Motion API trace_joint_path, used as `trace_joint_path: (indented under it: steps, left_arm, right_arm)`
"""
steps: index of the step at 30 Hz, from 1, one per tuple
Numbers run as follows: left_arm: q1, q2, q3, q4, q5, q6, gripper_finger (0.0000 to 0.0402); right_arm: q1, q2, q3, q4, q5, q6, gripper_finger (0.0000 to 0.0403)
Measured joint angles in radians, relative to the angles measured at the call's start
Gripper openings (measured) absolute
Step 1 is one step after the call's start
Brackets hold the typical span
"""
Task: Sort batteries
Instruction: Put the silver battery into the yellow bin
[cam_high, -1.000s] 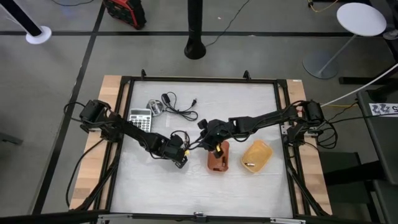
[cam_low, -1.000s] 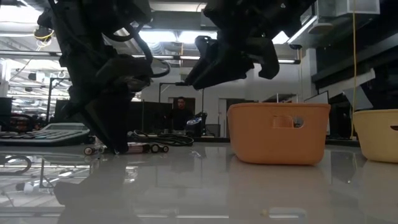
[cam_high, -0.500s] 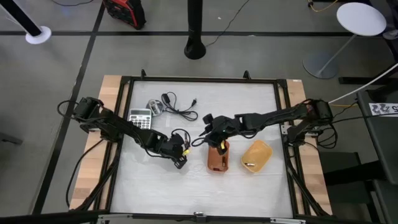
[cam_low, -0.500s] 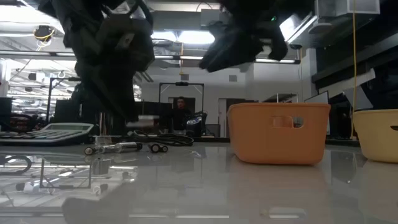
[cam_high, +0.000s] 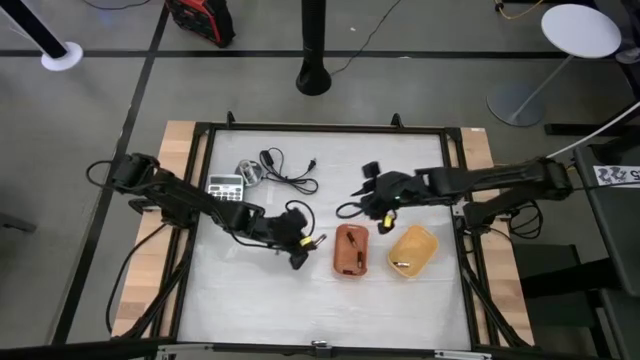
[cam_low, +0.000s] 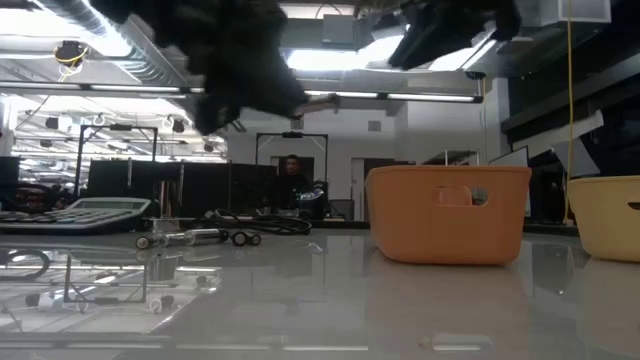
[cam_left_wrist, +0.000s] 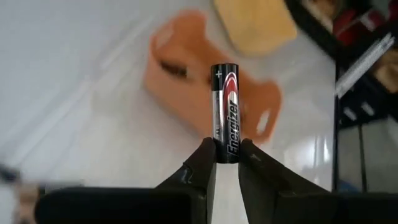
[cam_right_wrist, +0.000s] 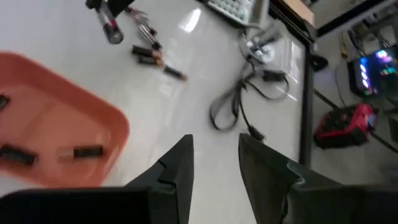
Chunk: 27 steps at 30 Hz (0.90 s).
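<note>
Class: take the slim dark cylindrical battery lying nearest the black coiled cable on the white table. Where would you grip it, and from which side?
Probably across the middle of the slim dark battery, coming down from above with a finger on either side of its length. It lies flat on the white table with its long rounded sides exposed, and its ends are small.

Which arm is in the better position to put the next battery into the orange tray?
Left: the left gripper already holds a battery beside the orange tray; the right gripper is open, empty.
</note>
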Motion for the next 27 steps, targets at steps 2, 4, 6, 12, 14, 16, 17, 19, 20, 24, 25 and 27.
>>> trace_joint_path:
  steps: [2, 4, 6, 12, 14, 16, 17, 19, 20, 24, 25, 27]
  left_arm:
    - [0.02, 0.021, 0.0, 0.091, -0.016, 0.048, 0.0049]
    - [0.043, 0.057, 0.0, 0.197, -0.025, 0.095, 0.005]
    - [0.061, 0.101, 0.002, 0.323, -0.025, 0.142, 0.005]
    - [0.097, 0.275, 0.14, 0.539, -0.024, 0.307, 0.0051]
    - [0.103, 0.341, 0.217, 0.538, -0.024, 0.368, 0.0051]
    - [0.109, 0.412, 0.302, 0.535, -0.023, 0.432, 0.0051]
    - [0.112, 0.443, 0.343, 0.536, -0.017, 0.466, 0.0051]
    - [0.119, 0.511, 0.427, 0.532, 0.001, 0.537, 0.0051]
    - [0.121, 0.539, 0.465, 0.53, 0.015, 0.569, 0.0052]
    - [0.132, 0.652, 0.623, 0.451, 0.027, 0.668, 0.0052]
    - [0.132, 0.675, 0.658, 0.431, 0.028, 0.688, 0.0052]
    - [0.132, 0.726, 0.726, 0.411, 0.033, 0.723, 0.0052]
  right_arm:
    - [0.0, -0.047, 0.0, -0.026, 0.02, 0.026, 0.0122]
    - [0.0, -0.091, 0.0, -0.059, 0.04, 0.048, 0.0122]
    - [0.0, -0.136, 0.0, -0.079, 0.06, 0.062, 0.0122]
    - [0.0, -0.256, 0.0, -0.102, 0.1, 0.1, 0.0122]
    - [0.0, -0.292, 0.0, -0.1, 0.104, 0.107, 0.0122]
    - [0.0, -0.318, 0.0, -0.103, 0.104, 0.117, 0.0122]
    - [0.0, -0.33, 0.0, -0.102, 0.104, 0.126, 0.0122]
    - [0.0, -0.347, 0.0, -0.11, 0.096, 0.139, 0.0122]
    - [0.0, -0.354, 0.0, -0.109, 0.096, 0.144, 0.0122]
    - [0.0, -0.369, 0.0, -0.119, 0.096, 0.154, 0.0122]
    - [0.0, -0.37, 0.0, -0.12, 0.096, 0.154, 0.0122]
    - [0.0, -0.37, 0.0, -0.124, 0.096, 0.154, 0.0122]
